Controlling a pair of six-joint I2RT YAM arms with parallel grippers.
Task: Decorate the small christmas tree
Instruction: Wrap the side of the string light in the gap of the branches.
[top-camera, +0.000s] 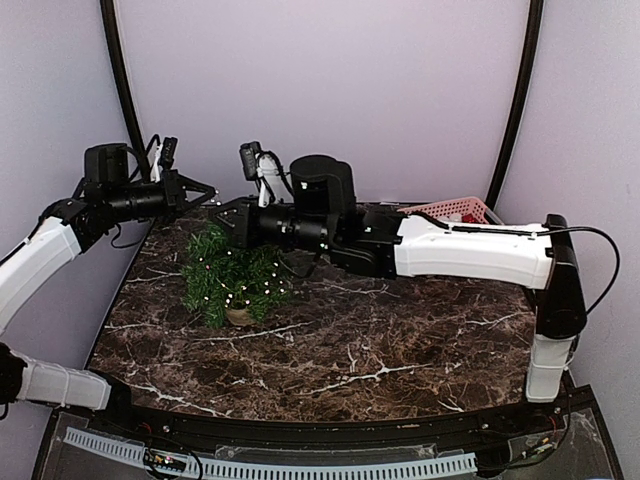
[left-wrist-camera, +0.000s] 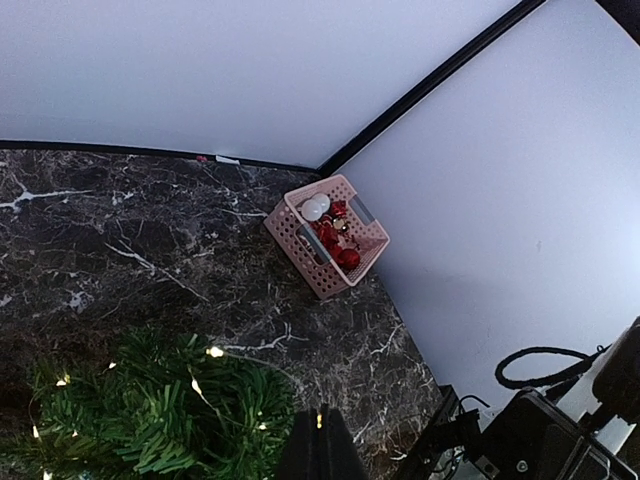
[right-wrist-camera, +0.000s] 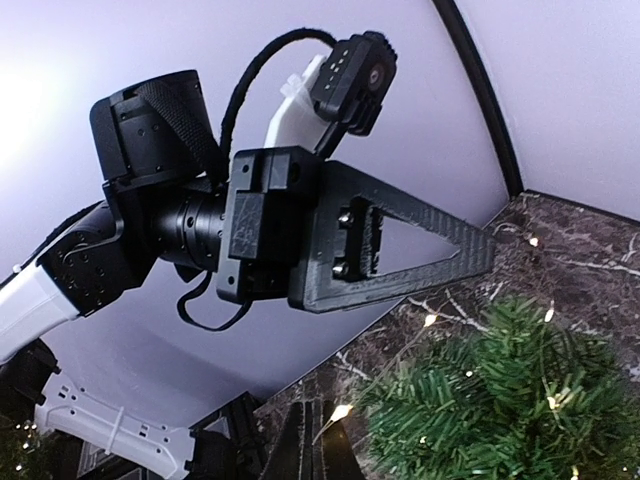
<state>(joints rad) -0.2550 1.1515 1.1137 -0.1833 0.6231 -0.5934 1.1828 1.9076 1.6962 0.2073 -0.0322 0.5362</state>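
The small christmas tree stands at the table's left, dark green with tiny white lights. It also shows in the left wrist view and the right wrist view. My left gripper hovers just above the tree's top. Its jaws are shut and a small lit bulb of the light string sits in the seam at the tips. My right gripper is beside it, over the tree's upper left. It is shut, with a lit bulb and its thin wire at the tips.
A pink plastic basket of red ornaments and a white ball sits in the far right corner, also in the top view. The left gripper's black body hangs close in front of the right wrist. Walls close the back and sides.
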